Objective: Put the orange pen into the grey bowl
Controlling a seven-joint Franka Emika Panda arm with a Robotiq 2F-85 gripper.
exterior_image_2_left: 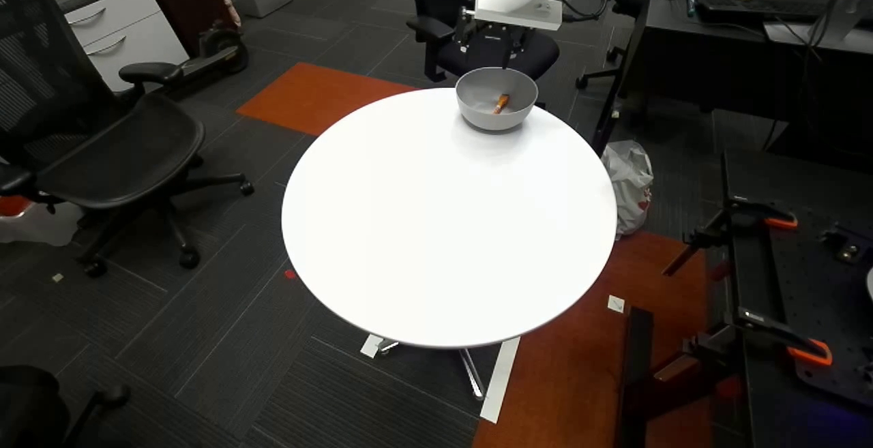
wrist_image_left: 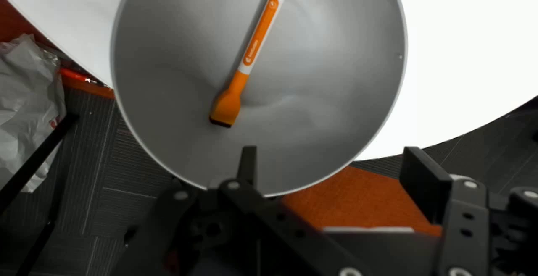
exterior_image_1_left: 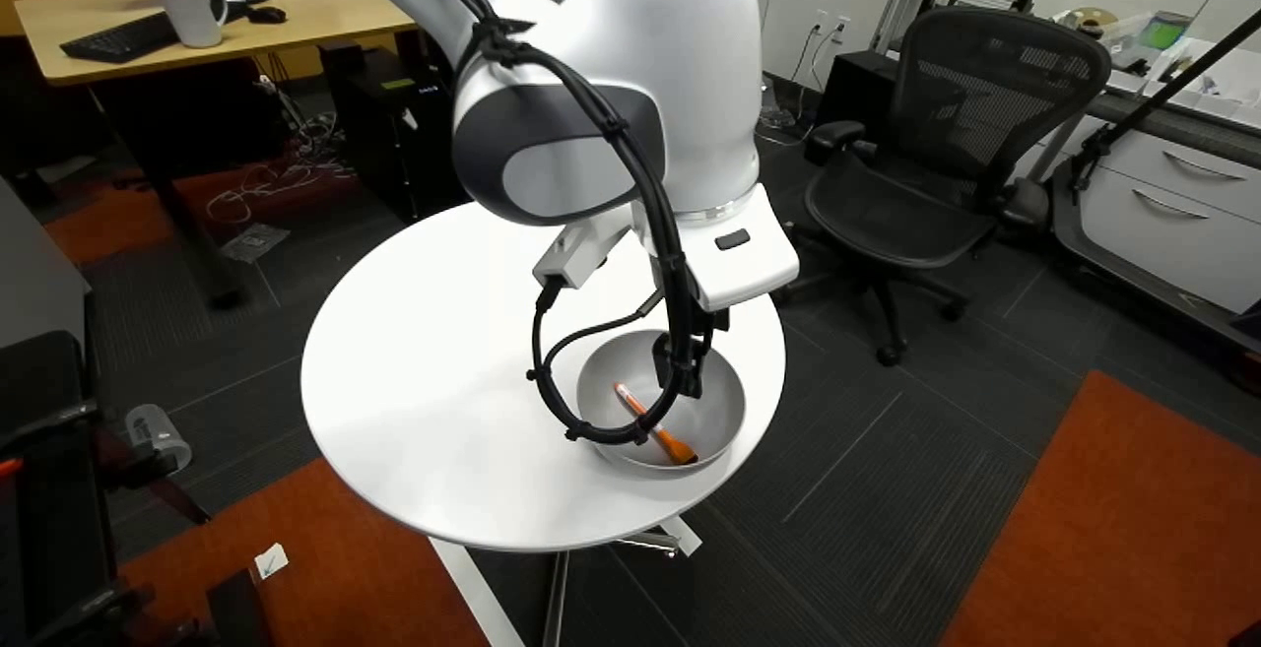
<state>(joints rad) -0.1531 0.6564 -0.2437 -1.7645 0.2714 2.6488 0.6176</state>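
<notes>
The grey bowl (exterior_image_1_left: 727,406) stands near the edge of the round white table; it also shows in an exterior view (exterior_image_2_left: 492,121) and in the wrist view (wrist_image_left: 336,70). The orange pen (exterior_image_1_left: 676,447) lies inside the bowl, slanted across its bottom. It shows too in an exterior view (exterior_image_2_left: 501,103) and in the wrist view (wrist_image_left: 260,36), where the top edge of the picture cuts off its end. My gripper (wrist_image_left: 330,150) is open with nothing between its fingers. It is above the bowl's rim on the table-edge side, apart from the pen. It shows in both exterior views (exterior_image_1_left: 682,368) (exterior_image_2_left: 499,49).
The round white table (exterior_image_1_left: 424,361) carries the bowl. A black cable loop (exterior_image_1_left: 591,432) hangs from the arm and crosses in front of the bowl in an exterior view. An office chair (exterior_image_1_left: 936,135) stands beside the table. A plastic bag (exterior_image_2_left: 629,185) is on the floor.
</notes>
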